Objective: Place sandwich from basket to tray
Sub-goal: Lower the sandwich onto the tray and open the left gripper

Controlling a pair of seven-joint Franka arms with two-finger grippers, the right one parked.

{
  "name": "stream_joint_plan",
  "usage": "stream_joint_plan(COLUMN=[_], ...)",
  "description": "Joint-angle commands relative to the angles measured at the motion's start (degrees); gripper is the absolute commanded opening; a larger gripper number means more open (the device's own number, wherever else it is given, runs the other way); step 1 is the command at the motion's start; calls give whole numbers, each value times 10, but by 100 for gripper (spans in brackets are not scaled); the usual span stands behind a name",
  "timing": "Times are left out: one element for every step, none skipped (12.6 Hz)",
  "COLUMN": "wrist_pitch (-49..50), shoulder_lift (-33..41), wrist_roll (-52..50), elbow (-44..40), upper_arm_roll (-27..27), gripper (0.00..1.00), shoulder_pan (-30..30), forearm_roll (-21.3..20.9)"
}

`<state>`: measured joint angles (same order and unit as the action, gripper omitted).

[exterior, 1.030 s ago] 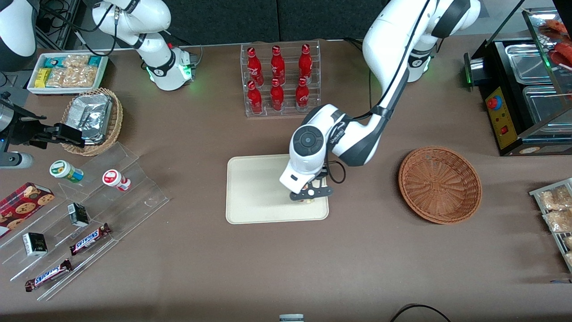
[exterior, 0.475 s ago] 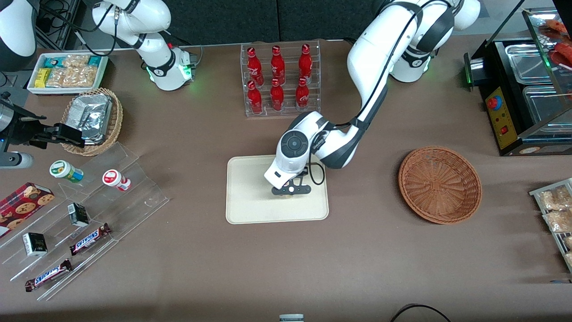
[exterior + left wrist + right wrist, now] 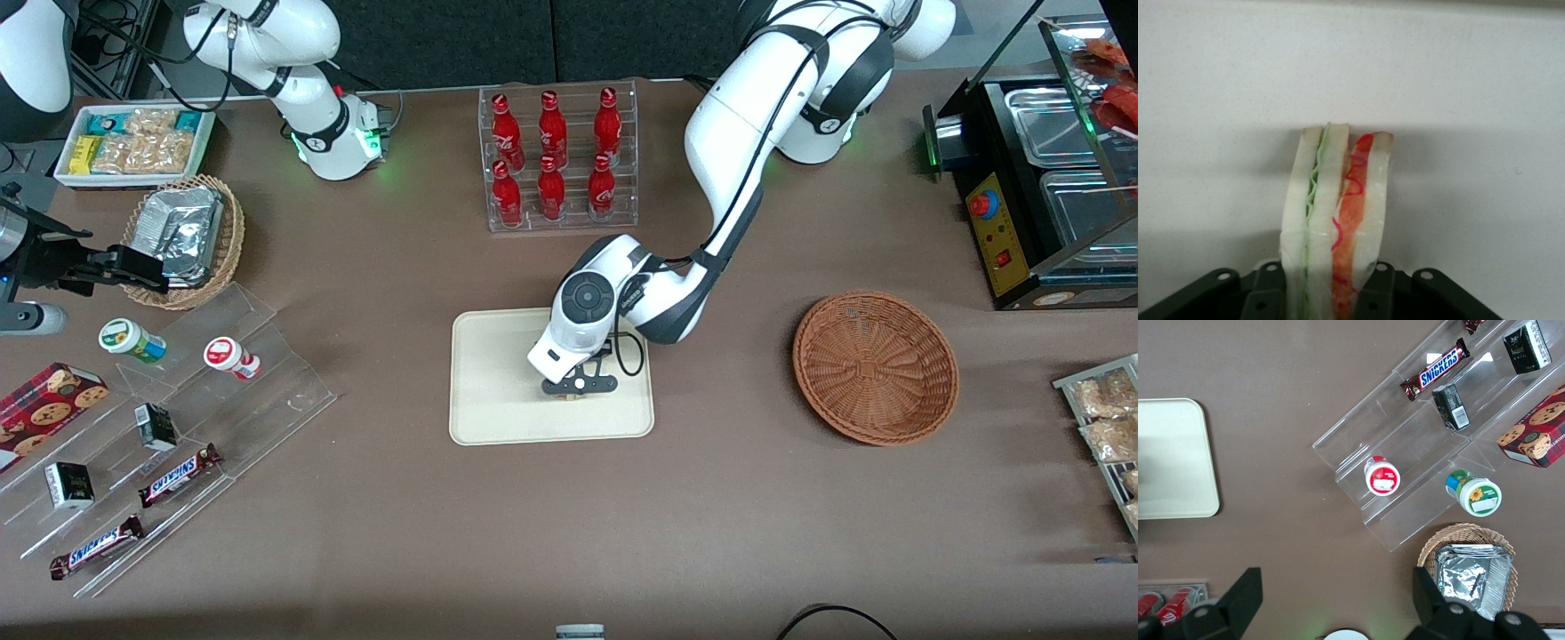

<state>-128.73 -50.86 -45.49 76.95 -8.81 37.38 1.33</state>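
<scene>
My left gripper [image 3: 578, 389] hangs low over the middle of the cream tray [image 3: 498, 400], shut on the sandwich. In the left wrist view the sandwich [image 3: 1335, 207] is a pale bread wedge with green and orange-red filling, standing on edge between the dark fingers [image 3: 1388, 293] of the gripper [image 3: 1335, 297]. Its tip reaches its own shadow on the tray [image 3: 1458, 80]; I cannot tell whether it touches. The reddish-brown wicker basket [image 3: 876, 366] sits empty beside the tray, toward the working arm's end. From the front the wrist hides most of the sandwich.
A clear rack of red bottles [image 3: 556, 160] stands farther from the front camera than the tray. Toward the parked arm's end are an acrylic stand with snacks [image 3: 169, 427], a tan basket of foil packets [image 3: 182, 236] and a white bin [image 3: 133, 142]. A black appliance [image 3: 1031, 196] stands near the basket.
The gripper carried the sandwich from the tray's basket-side edge toward the tray's middle, then nearly stopped there. The basket has stayed empty.
</scene>
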Motion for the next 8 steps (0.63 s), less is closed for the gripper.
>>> stream_joint_plan(wrist_pitch=[29,64,101,142,180,221,251,268], shoulder_lift=[27,47,70,93,115,145,179,214], wrist_roll=[-6,-6,-7,-7,-6,-2,4,11], elbow=[-8,-9,-9,-8,-6,2,19,45], upper_arm_roll=[6,6,7,12,14,14,14,13], gripper=[100,100,100,100,100,100,100,100], shoulder_pan=[1,-1,-4,-11,-24,-42,-69,-90], forearm_roll=[-1,0,1,1,1,2,5,7])
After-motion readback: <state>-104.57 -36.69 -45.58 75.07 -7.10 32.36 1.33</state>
